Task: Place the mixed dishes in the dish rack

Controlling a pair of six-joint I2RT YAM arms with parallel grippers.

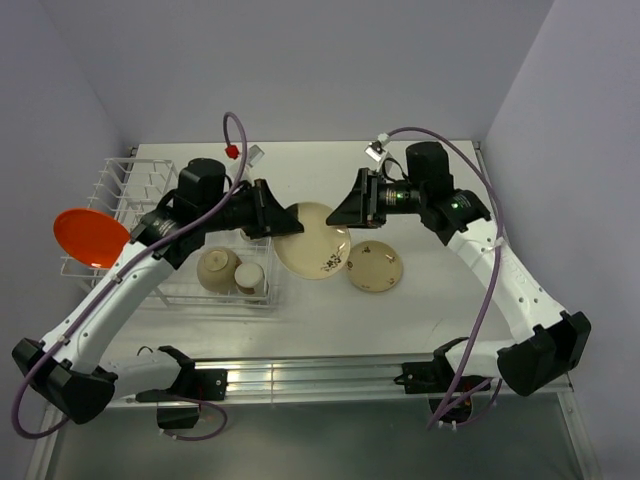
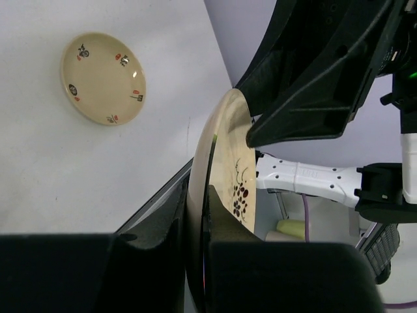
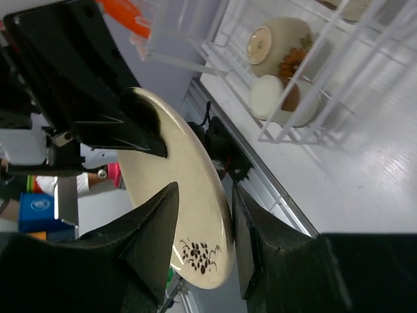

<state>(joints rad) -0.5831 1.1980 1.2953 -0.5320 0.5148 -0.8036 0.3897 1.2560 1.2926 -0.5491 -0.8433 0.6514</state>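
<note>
Now the left claw [image 1: 272, 215] pinches the cream plate [image 1: 315, 248] beside the rack [image 1: 120, 185]; the right claw [image 1: 345, 212] straddles its other rim, grip unclear. A small dish [image 1: 375, 267] lies near on the counter [image 1: 310, 170].

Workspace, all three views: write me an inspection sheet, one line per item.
Surface: white table, no spills seen.
Job's things: dish rack at the left holds the orange plate upright in its slots, with a bowl and a cup in its basket. The large cream plate is held between the two tools. The small cream dish lies flat on the table beside it.
Clutter: nothing seen.
Tools: left tool clamps one rim of the large cream plate. The right tool straddles the opposite rim, grip unclear.
Cables: purple cables arch over each arm.
Surroundings: lilac walls; metal rail along the near edge.
</note>
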